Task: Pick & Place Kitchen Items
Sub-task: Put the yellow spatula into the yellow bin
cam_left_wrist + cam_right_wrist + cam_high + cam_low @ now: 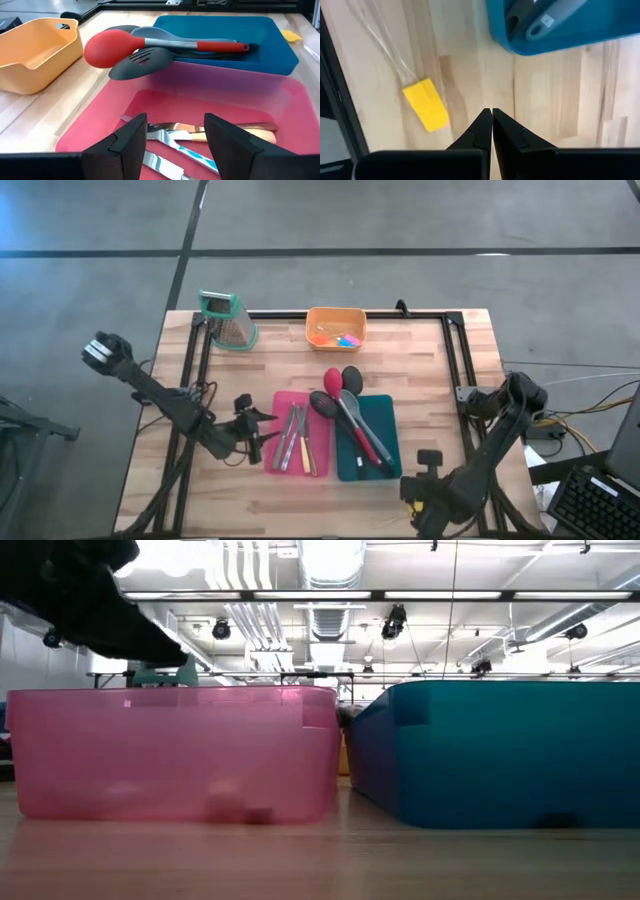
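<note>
Knives (200,145): slim, shiny, in pink tray (100,120) | left jaws open | right jaws closed, empty

I am looking into a large industrial hall or robotics lab, not a home kitchen. Overhead I see exposed white ducts (330,560), pipes and rows of strip lights (300,595) under an open ceiling. The floor (400,215) is bare grey concrete with seams. The wooden table (420,370) carries a black metal frame (300,314), and cables plus a keyboard (590,505) lie beside it.
</note>
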You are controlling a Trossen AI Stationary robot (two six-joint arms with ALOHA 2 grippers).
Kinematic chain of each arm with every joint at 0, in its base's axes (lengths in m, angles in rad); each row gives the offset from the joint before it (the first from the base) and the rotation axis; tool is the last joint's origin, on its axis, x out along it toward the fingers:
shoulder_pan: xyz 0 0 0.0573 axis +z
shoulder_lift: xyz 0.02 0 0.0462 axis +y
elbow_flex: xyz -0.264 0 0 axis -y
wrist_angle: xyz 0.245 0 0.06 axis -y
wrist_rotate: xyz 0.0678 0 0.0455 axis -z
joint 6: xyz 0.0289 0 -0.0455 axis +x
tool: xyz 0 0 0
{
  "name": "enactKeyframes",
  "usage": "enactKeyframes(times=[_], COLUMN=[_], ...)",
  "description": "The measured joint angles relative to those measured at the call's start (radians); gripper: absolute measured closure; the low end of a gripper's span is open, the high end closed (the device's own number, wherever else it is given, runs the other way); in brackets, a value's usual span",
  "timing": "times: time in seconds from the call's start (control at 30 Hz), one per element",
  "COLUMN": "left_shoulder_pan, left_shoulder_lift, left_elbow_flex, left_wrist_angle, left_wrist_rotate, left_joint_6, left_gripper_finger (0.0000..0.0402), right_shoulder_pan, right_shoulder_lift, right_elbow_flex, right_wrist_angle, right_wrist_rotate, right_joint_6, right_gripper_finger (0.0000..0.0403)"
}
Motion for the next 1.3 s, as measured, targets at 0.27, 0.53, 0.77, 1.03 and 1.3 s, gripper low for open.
enactKeyframes(times=[0.27,0.53,0.77,1.03,1.3], left_shoulder_pan=[0.000,0.000,0.000,0.000,0.000], left_shoulder_lift=[-0.012,-0.012,-0.012,-0.012,-0.012], left_elbow_flex=[-0.098,-0.112,-0.112,-0.111,-0.111], left_wrist_angle=[0.119,0.127,0.131,0.135,0.134], left_wrist_rotate=[0.018,0.055,0.058,0.074,0.099], left_joint_6=[0.009,0.035,0.094,0.104,0.104], left_gripper_finger=[0.0200,0.0200,0.0200,0.0200,0.0200], right_shoulder_pan=[0.003,0.075,0.112,0.054,0.007], right_shoulder_lift=[0.096,0.141,0.225,0.283,0.281], right_elbow_flex=[0.118,0.125,0.124,0.123,0.103], right_wrist_angle=[-0.001,0.055,0.130,0.118,0.040], right_wrist_rotate=[-0.016,-0.009,-0.054,-0.131,-0.171], right_joint_6=[0.289,0.507,0.559,0.414,0.417], right_gripper_finger=[0.0392,0.0317,0.0221,0.0135,0.0100])
